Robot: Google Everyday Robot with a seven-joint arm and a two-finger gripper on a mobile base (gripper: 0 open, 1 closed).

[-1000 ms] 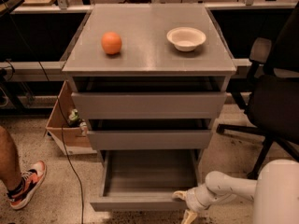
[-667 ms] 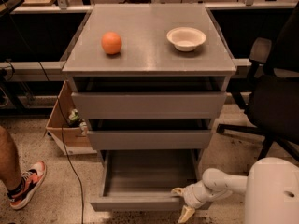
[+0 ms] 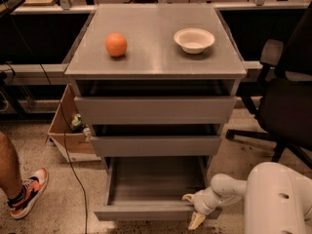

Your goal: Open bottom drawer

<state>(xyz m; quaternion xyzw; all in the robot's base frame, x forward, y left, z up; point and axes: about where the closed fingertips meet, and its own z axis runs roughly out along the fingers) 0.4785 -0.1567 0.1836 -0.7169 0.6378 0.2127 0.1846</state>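
The bottom drawer (image 3: pixel 146 211) of the grey cabinet is pulled out, its shallow grey tray (image 3: pixel 156 179) showing bare. My gripper (image 3: pixel 192 208) sits at the right end of the drawer's front panel, one pale fingertip above the top edge and one hanging below in front of the panel. The white arm (image 3: pixel 229 186) reaches in from the lower right. The two drawers above, the tall top one (image 3: pixel 155 109) and the middle one (image 3: pixel 156 145), stay partly pulled out.
On the cabinet top (image 3: pixel 146 62) lie an orange (image 3: pixel 116 45) and a white bowl (image 3: pixel 194 40). A black office chair (image 3: pixel 287 96) stands to the right. A cardboard box (image 3: pixel 68 130) and a cable are at the left, with a person's leg and shoe (image 3: pixel 27 191) at lower left.
The arm and gripper have shifted slightly along the drawer's front edge; the drawer stays pulled out about as far as before.
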